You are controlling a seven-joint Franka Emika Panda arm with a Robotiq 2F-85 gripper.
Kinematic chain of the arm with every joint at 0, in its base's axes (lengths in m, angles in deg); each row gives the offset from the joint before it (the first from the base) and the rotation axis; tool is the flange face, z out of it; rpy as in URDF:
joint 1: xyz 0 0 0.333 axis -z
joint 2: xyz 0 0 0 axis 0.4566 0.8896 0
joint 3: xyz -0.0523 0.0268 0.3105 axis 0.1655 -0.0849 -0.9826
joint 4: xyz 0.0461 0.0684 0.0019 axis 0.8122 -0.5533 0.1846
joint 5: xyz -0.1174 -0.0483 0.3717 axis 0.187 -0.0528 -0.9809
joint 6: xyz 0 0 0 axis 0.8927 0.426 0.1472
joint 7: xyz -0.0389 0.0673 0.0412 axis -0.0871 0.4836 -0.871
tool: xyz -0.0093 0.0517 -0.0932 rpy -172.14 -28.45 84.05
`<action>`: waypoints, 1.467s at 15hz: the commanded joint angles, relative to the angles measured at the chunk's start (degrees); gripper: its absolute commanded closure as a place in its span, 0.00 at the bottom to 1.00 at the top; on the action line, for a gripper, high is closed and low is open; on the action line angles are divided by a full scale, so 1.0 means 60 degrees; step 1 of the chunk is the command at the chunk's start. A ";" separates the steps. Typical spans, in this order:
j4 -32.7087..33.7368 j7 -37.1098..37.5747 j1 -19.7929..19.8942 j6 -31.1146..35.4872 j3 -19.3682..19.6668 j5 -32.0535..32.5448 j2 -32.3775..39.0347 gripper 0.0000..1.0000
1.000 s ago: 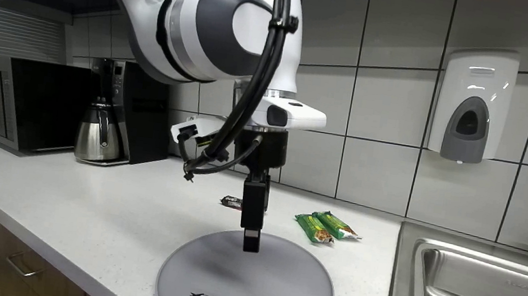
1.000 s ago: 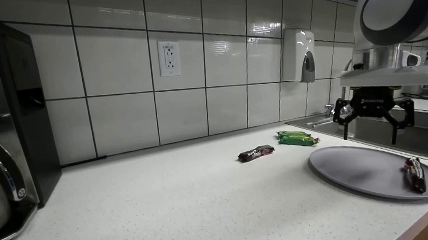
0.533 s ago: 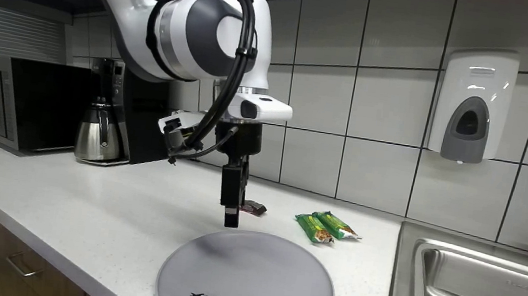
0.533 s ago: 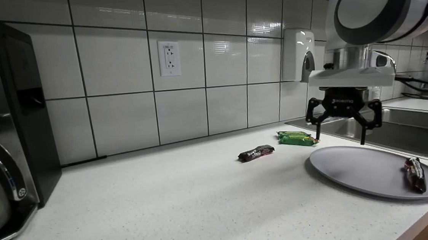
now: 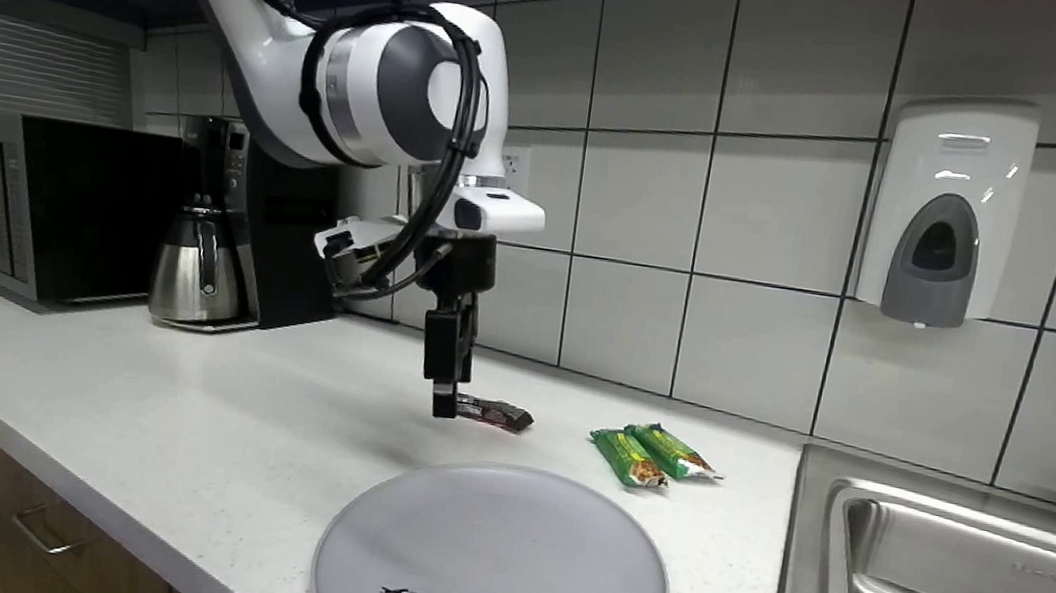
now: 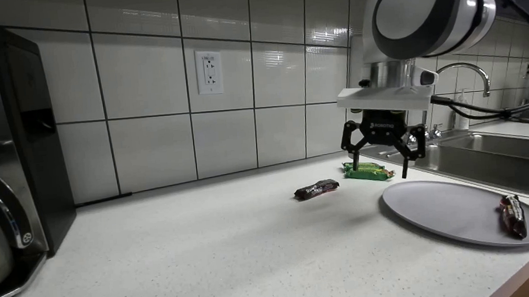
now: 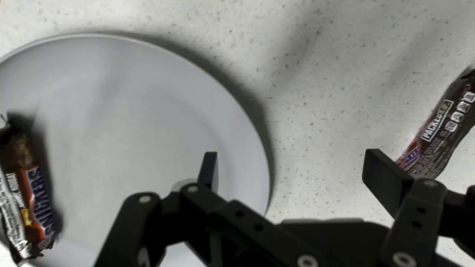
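Tiled wall (image 6: 224, 142), pale table (image 6: 197, 248), pincer (image 6: 380, 171) spread and empty above it
In an exterior view, a grey plate (image 6: 443, 205) bearing a chocolate bar (image 6: 514, 216) lies below the pincer to one side; a loose bar (image 6: 316, 189) rests on the table to the opposite side. In an exterior view, green packets (image 5: 655, 453) lie past the loose bar from the pincer. In the wrist view, one of the wide-set fingers (image 7: 384, 181) lines up with the loose bar's end. The step looks like positioning; a grasp there would call for centring over that bar and lowering.

Soft shadows, glare on tiles (image 6: 279, 71)
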 commanded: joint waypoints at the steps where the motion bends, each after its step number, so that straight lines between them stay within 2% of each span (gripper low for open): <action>1: 0.0756 0.1265 -0.0419 0.0008 -0.0110 0.0085 0.0582 0.00; 7: 0.1801 0.3222 -0.1282 -0.0190 -0.0030 0.0427 0.1480 0.00; 12: 0.2722 0.4201 -0.1729 -0.0368 0.0127 0.0653 0.2158 0.00; 22: 0.3810 0.4526 -0.1819 -0.0580 0.0521 0.0471 0.3171 0.00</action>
